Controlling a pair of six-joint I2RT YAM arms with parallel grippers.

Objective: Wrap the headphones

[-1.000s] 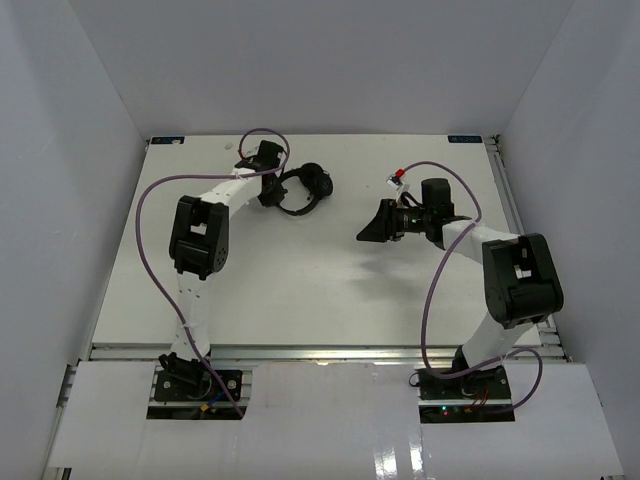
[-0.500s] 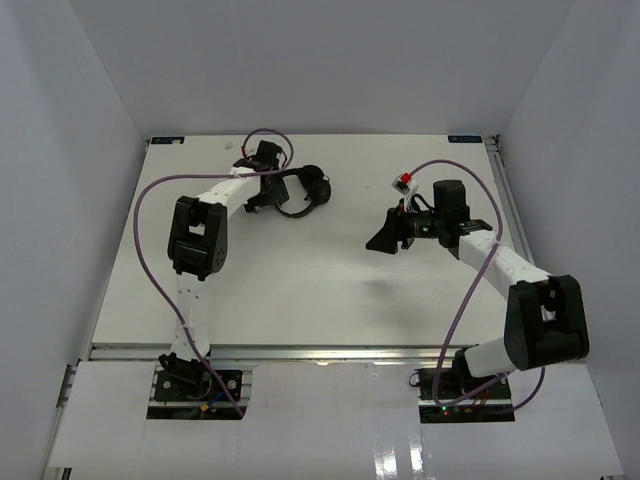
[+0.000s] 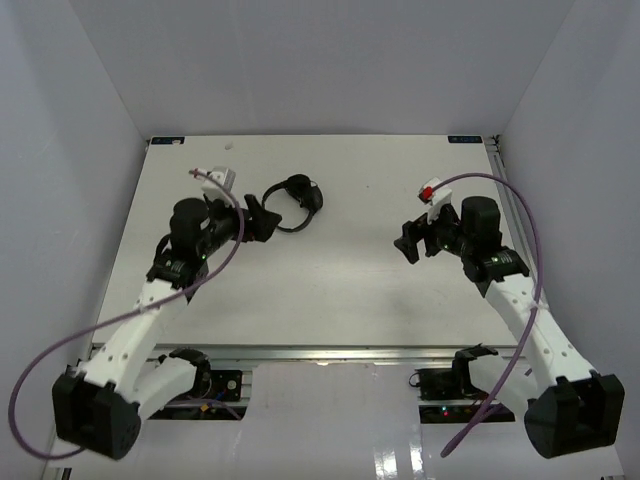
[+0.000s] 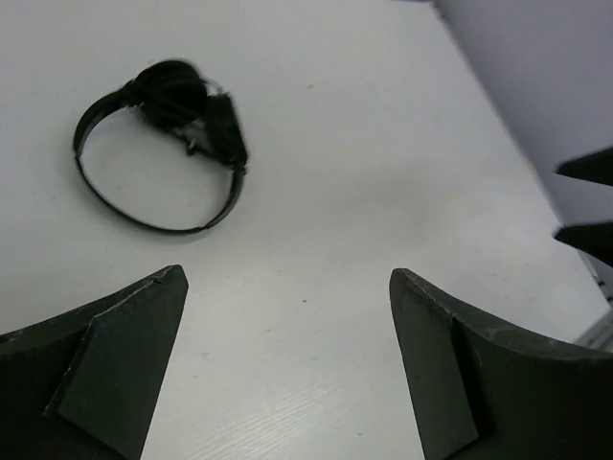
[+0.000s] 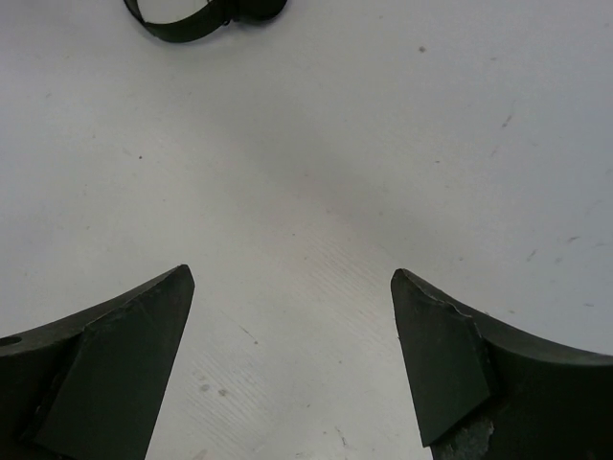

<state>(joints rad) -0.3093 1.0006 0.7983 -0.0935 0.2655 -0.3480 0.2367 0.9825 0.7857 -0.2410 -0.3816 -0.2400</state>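
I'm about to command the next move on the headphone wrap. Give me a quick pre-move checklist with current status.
1. Left gripper open and empty: ok.
2. Right gripper open and empty: ok.
3. Black over-ear headphones lying on the white table, touched by neither gripper: ok.
4. Wrap finished and plug tucked: cannot tell. A dark bundle sits against them, and nothing trails across the table.
5. Purple robot cables off the headphones in the top view: ok.
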